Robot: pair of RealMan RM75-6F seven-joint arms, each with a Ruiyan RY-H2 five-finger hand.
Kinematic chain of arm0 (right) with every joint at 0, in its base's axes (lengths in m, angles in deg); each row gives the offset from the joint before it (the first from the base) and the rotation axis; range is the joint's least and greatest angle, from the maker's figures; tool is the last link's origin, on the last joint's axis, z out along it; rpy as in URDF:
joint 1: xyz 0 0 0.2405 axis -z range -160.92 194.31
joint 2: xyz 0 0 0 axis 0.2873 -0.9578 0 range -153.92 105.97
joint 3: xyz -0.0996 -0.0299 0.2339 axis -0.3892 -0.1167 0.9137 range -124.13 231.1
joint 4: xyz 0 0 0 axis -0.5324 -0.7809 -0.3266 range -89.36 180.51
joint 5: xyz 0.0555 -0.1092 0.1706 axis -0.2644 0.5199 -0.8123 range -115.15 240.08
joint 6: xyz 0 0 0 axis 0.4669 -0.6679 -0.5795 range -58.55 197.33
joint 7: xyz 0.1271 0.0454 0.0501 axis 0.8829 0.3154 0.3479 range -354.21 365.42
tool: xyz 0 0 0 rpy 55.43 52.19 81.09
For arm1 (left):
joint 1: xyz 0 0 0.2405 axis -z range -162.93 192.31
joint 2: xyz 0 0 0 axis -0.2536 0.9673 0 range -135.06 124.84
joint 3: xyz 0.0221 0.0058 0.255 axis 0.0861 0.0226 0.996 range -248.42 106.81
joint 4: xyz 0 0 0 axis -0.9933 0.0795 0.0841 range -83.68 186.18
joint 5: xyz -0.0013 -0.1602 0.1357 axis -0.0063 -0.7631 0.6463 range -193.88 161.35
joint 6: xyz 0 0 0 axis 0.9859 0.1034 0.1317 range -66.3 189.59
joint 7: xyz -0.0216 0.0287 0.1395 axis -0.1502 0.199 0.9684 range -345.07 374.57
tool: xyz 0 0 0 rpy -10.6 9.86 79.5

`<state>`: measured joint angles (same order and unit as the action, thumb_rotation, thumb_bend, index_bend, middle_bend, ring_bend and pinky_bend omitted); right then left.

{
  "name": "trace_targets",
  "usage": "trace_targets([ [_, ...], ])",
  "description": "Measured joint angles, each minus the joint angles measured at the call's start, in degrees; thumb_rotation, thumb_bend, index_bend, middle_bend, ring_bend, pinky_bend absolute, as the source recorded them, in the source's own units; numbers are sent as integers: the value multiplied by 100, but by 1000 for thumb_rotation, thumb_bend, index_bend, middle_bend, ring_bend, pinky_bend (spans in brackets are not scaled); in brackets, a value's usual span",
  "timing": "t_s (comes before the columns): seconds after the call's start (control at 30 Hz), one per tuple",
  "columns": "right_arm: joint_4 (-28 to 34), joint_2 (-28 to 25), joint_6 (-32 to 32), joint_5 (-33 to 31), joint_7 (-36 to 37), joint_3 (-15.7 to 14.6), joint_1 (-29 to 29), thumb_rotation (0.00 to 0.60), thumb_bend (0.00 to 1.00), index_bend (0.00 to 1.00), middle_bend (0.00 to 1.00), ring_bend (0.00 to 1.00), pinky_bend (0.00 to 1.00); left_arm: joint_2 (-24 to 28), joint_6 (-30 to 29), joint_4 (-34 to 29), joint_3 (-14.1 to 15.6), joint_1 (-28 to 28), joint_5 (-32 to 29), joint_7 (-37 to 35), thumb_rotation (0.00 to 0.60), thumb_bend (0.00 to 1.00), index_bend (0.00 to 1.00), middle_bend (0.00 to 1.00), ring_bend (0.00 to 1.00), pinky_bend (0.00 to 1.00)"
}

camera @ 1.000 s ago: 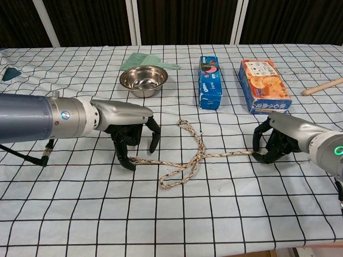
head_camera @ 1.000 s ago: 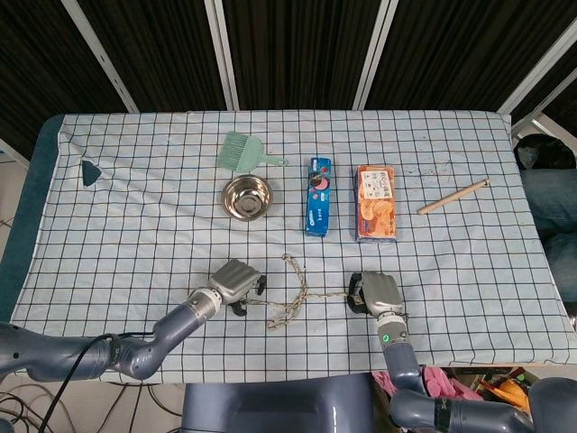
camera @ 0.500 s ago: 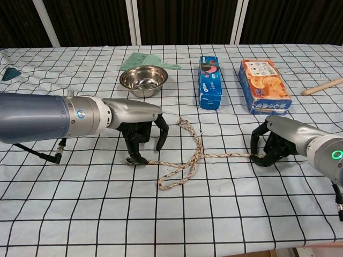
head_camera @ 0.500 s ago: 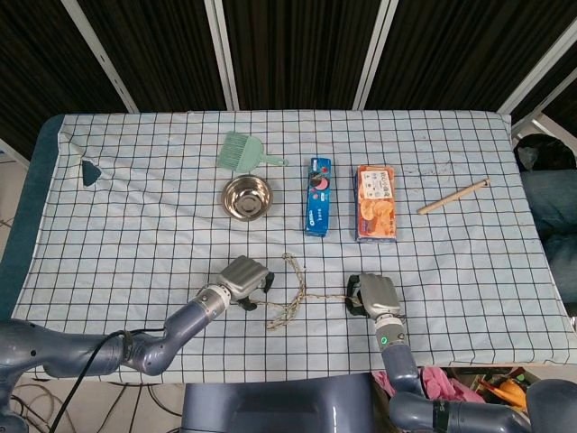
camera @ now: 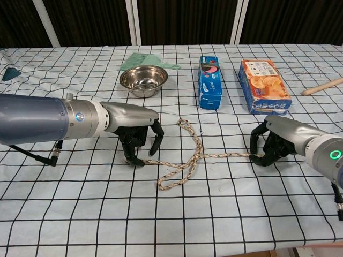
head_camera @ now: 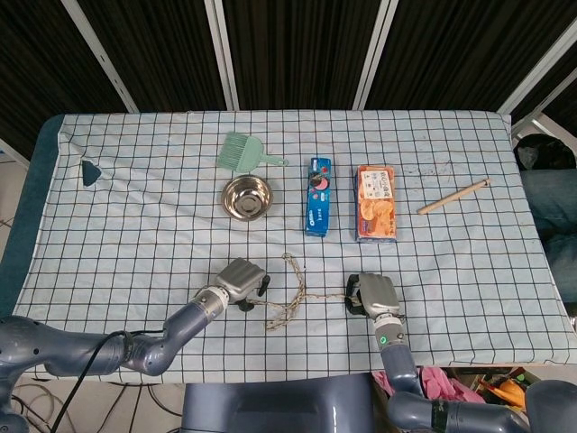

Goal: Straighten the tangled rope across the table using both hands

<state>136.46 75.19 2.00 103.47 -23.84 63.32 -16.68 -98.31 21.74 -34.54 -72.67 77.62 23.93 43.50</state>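
Braided fibre rope (camera: pixel 187 159); shiny metal bowl (camera: pixel 143 79); checked cloth table (camera: pixel 214 214).

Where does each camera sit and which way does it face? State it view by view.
Head view: high above the near table edge, looking steeply down; shows the left hand, right hand and both forearms.
Chest view: low at the near edge, looking across the table toward the dark curtains; both hands reach in from the sides.
Shared: the rope, steel bowl, blue cookie box and orange box.
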Motion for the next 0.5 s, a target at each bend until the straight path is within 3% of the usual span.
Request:
trace_targets([
  [0.5,-20,20,37,-12,-53,25,21,600,406,646,983,1000,1000,-71,-62,75,87,82,-188,54,600,278,530,1000,1000,972],
])
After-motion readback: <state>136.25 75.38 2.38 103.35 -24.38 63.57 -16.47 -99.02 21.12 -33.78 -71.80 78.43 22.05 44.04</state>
